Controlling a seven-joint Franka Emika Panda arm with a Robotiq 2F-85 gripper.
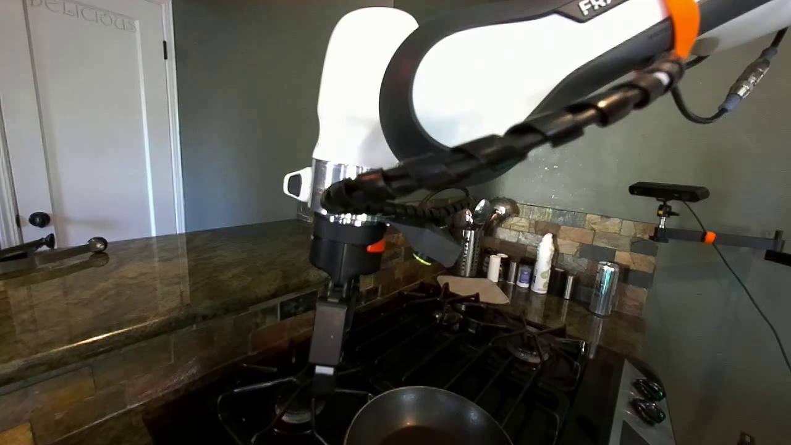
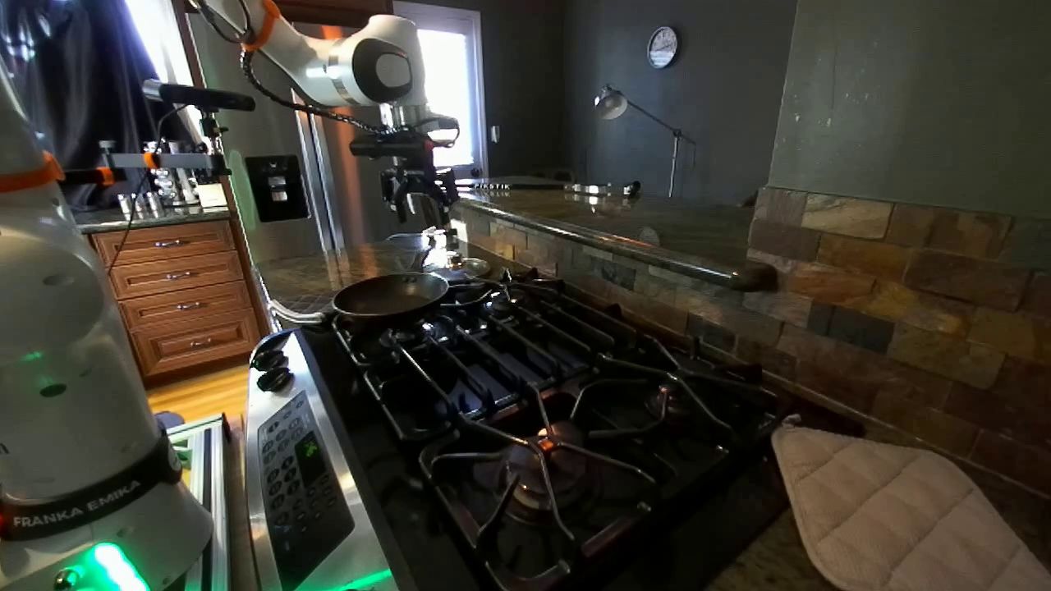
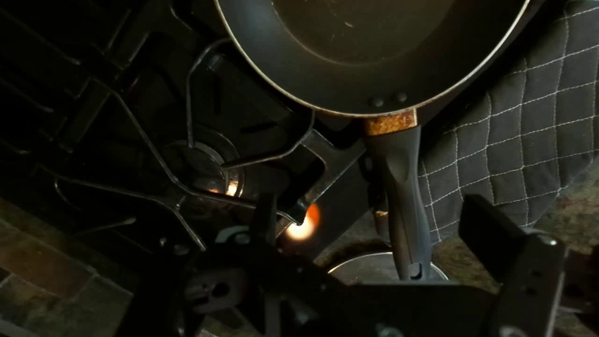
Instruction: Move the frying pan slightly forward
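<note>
The jaws of the gripper (image 3: pixel 372 210) stand wide apart and hold nothing; in the wrist view the dark handle (image 3: pixel 405 196) of the frying pan (image 3: pixel 374 56) shows between them, a gap on either side. In an exterior view the pan sits at the far left end of the stove (image 2: pixel 493 410). A dark quilted cloth (image 3: pixel 505 131) lies right of the handle in the wrist view; a pale quilted pad (image 2: pixel 895 501) rests near right on the worktop (image 2: pixel 764 550).
</note>
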